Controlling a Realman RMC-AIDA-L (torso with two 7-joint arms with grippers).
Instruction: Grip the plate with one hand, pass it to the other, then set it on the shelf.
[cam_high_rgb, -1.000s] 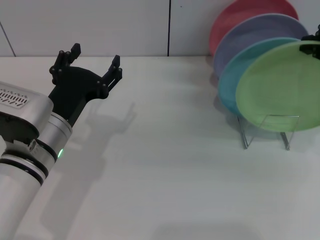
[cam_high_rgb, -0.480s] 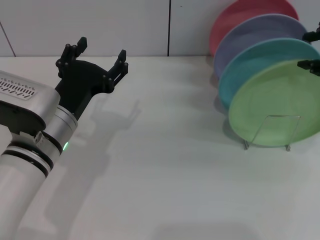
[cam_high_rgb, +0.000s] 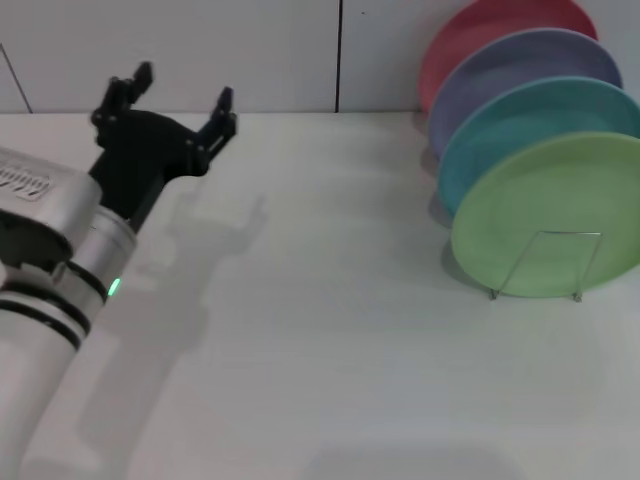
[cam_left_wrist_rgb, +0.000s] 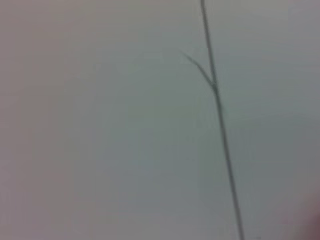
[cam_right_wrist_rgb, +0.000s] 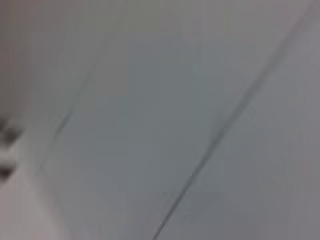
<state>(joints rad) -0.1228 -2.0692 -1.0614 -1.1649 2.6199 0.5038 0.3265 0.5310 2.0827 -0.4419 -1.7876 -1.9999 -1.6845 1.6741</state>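
The light green plate (cam_high_rgb: 550, 215) stands on edge in the silver wire shelf (cam_high_rgb: 545, 265) at the right of the head view, in front of the other plates. No gripper touches it. My left gripper (cam_high_rgb: 180, 95) hovers over the far left of the table, open and holding nothing, on its silver arm with a green light. The right gripper is out of view. Both wrist views show only blank pale wall with thin seams.
Behind the green plate lean a turquoise plate (cam_high_rgb: 520, 115), a lavender plate (cam_high_rgb: 510, 65) and a pink plate (cam_high_rgb: 475, 30). The white table (cam_high_rgb: 320, 330) stretches between my left arm and the shelf. A wall stands close behind.
The right gripper's fingers have left the green plate and gone out of view. The plate has settled lower in the shelf. My left gripper has barely moved.
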